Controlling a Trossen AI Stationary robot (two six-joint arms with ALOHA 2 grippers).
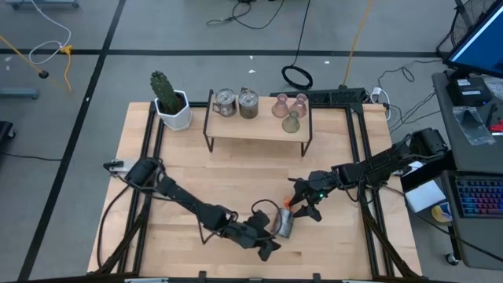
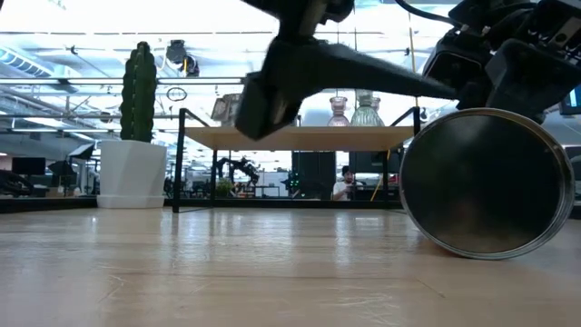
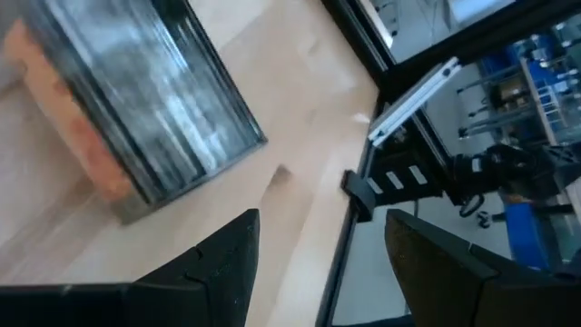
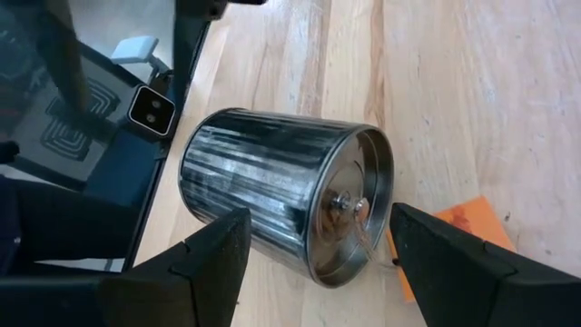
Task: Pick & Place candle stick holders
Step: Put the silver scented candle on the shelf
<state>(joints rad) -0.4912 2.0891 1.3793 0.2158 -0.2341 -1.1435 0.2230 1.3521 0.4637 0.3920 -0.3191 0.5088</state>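
One shiny silver candle stick holder (image 1: 283, 224) lies on its side on the table near the front edge, its round end facing the low view (image 2: 486, 182). My left gripper (image 1: 269, 236) (image 3: 318, 272) stands open just beside it; the holder (image 3: 154, 109) is off to one side of its fingers, not between them. My right gripper (image 1: 302, 206) (image 4: 318, 232) is open just behind the holder (image 4: 281, 204), touching nothing that I can see. Two silver holders (image 1: 236, 103), two pinkish glass ones (image 1: 289, 104) and a green one (image 1: 291, 122) stand on the shelf (image 1: 258, 132).
A white pot with a cactus (image 1: 173, 108) stands left of the shelf at the table's far side. An orange patch (image 4: 458, 227) lies flat on the table beside the fallen holder. Black frame rails (image 1: 369, 212) run along the table's left and right edges.
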